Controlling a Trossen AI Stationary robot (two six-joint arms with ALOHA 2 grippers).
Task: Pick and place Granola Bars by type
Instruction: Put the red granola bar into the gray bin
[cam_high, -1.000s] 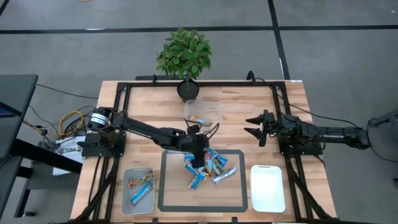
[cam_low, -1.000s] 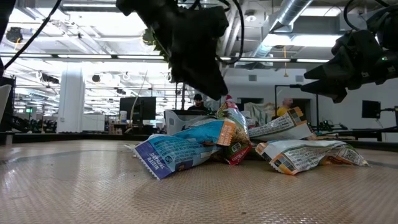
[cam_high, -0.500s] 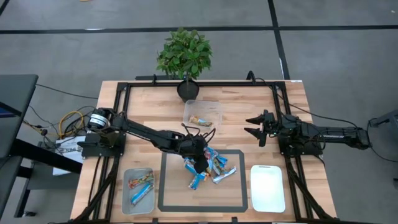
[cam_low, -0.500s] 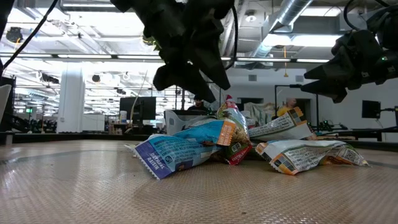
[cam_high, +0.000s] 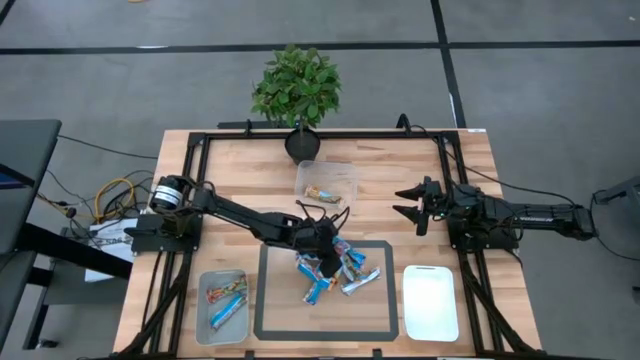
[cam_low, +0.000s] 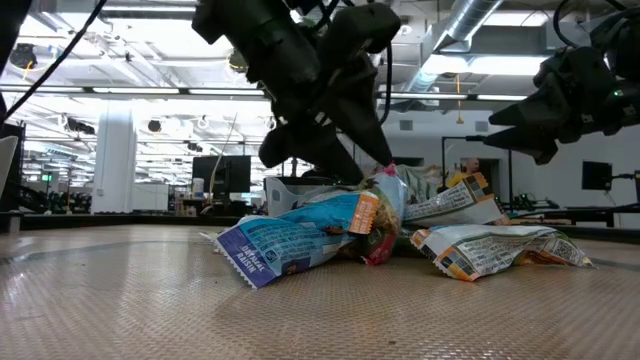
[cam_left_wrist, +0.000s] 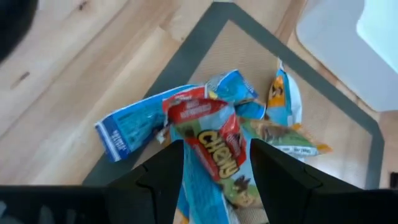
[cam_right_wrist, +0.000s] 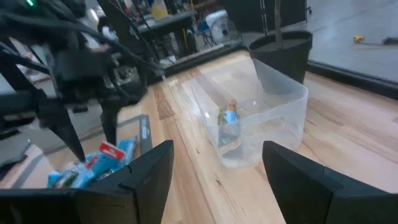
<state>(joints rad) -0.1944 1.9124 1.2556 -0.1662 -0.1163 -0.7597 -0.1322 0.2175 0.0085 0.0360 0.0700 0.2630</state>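
Note:
A pile of Granola Bars (cam_high: 335, 270) lies on the dark-edged mat (cam_high: 270, 300), mostly blue wrappers (cam_low: 290, 240), with a red bar (cam_left_wrist: 211, 140) on top, its end raised. My left gripper (cam_left_wrist: 216, 148) slants down over the pile, open, with one finger on each side of the red bar. It also shows as the left gripper (cam_high: 322, 257) in the high view. My right gripper (cam_high: 405, 203) waits open above the table's right side, away from the pile. My left gripper comes down at a slant from the table's far left. Its open fingers stand astride the red bar's raised end (cam_left_wrist: 202, 118), lying along the bar. In the low view a fingertip (cam_low: 372, 160) stands right at that end (cam_low: 388, 178). Whether it touches, I cannot tell.
A clear bin (cam_high: 326, 180) with one bar stands at the far middle, in front of a potted plant (cam_high: 296, 88). A bin (cam_high: 222, 302) holding a few bars sits near left. A white bin (cam_high: 430, 302) sits near right. A black frame rims the table.
My left gripper has sunk toward the pile and rolled about its own pointing line, so its fingers now straddle the red bar. The red bar's raised end has dipped and leaned a little to one side. The finger gap is unchanged.

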